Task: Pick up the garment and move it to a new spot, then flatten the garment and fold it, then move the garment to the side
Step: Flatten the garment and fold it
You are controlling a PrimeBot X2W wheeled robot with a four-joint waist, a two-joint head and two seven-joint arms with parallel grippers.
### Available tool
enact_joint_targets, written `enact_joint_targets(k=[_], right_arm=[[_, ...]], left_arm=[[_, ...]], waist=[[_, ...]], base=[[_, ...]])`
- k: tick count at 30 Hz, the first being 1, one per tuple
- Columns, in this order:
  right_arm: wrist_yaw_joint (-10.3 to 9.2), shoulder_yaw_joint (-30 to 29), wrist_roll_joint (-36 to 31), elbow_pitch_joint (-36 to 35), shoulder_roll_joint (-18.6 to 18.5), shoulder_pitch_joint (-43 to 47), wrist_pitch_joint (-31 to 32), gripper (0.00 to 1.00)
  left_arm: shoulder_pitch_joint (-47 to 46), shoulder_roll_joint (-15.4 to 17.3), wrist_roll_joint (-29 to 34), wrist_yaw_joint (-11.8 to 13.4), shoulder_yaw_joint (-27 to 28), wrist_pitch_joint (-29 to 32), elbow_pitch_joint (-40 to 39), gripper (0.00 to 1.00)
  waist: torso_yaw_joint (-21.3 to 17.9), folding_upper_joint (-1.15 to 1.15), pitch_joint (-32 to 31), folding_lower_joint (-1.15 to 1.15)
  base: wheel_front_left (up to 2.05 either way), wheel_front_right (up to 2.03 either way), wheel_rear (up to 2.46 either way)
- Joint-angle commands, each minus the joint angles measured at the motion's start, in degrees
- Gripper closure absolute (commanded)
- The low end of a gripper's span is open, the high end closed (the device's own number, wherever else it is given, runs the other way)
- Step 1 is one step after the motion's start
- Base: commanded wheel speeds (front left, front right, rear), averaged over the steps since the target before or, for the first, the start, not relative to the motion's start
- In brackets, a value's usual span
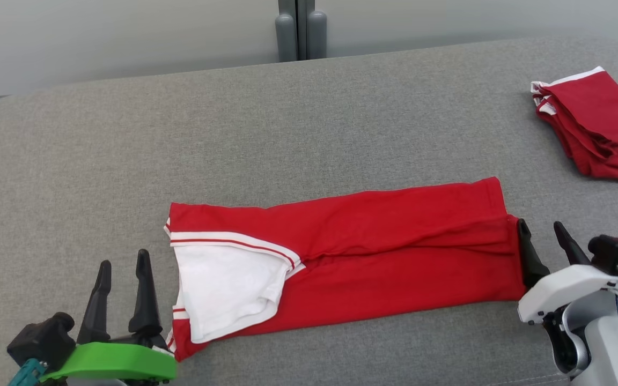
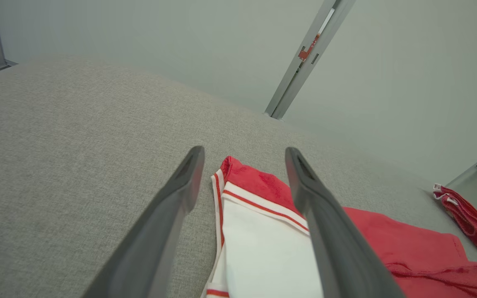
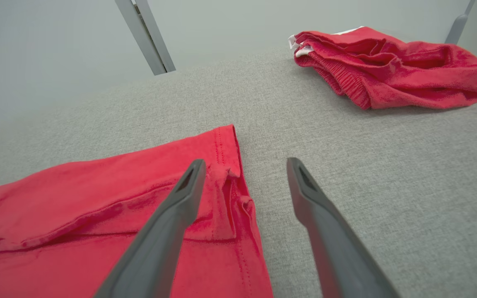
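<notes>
The garment is red with white trim and lies folded into a long band on the grey surface. A white panel shows at its left end. My left gripper stands open just left of that end. In the left wrist view the left gripper hovers over the garment's striped white edge with nothing held. My right gripper is open at the garment's right edge. In the right wrist view the right gripper is spread above the red hem.
A second red garment lies folded in a stack at the far right of the grey surface, also seen as the red pile ahead of my right gripper. A grey post rises behind the surface.
</notes>
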Motion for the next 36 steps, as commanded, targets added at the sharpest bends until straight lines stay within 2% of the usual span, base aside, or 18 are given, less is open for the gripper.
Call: enact_joint_targets(k=[1, 6, 12, 22, 24, 26, 33, 36], right_arm=[[-0.10, 0.02, -0.67, -0.21, -0.38, -1.48, 2.12, 0.00], [-0.10, 0.21, -2.07, 2.09, -1.41, -4.95, 11.11, 0.00], [-0.10, 0.48, -3.03, 6.43, -2.77, -6.57, 20.16, 0.00], [-0.05, 3.63, -1.04, 10.87, -3.57, -6.92, 25.10, 0.00], [-0.04, 4.35, -0.95, 11.61, -3.48, -7.33, 24.88, 0.60], [-0.04, 4.78, -0.80, 12.27, -3.39, -7.74, 24.47, 1.00], [-0.12, 4.47, 0.39, 13.98, -4.89, -10.16, 21.53, 1.00], [-0.12, 3.29, 1.09, 13.87, -6.84, -10.03, 20.42, 1.00]], left_arm=[[-1.25, 0.00, 1.42, 0.46, -0.51, -0.62, 0.97, 0.00], [-2.84, -0.51, 4.22, 1.24, -2.95, -1.61, 4.01, 0.00], [-3.54, -1.05, 4.60, 1.61, -3.58, -2.37, 6.18, 0.00], [-4.27, -0.83, 4.33, 1.70, -3.46, -3.01, 7.43, 0.00], [-4.31, -0.66, 4.33, 1.78, -3.49, -3.02, 7.62, 0.00], [-4.25, -0.51, 4.39, 1.80, -3.67, -2.92, 7.80, 0.00], [-3.70, 0.20, 4.82, 1.91, -4.15, -2.44, 8.15, 0.00], [-3.50, 0.38, 5.20, 1.93, -4.81, -2.21, 8.47, 0.00]], waist=[[0.16, 0.00, -0.01, 0.00], [1.47, 0.00, 0.10, 0.00], [3.60, 0.00, 0.15, 0.00], [5.27, 0.00, 0.70, 0.00], [5.24, 0.00, 0.67, 0.00], [5.09, 0.00, 0.54, 0.00], [3.02, 0.00, -0.94, 0.00], [1.87, 0.00, -1.85, 0.00]], base=[[0.00, 0.00, 0.00], [0.00, 0.00, 0.00], [0.00, 0.00, 0.00], [0.00, 0.00, 0.00], [0.00, 0.00, 0.00], [0.00, 0.00, 0.00], [0.00, 0.00, 0.00], [0.00, 0.00, 0.00]])
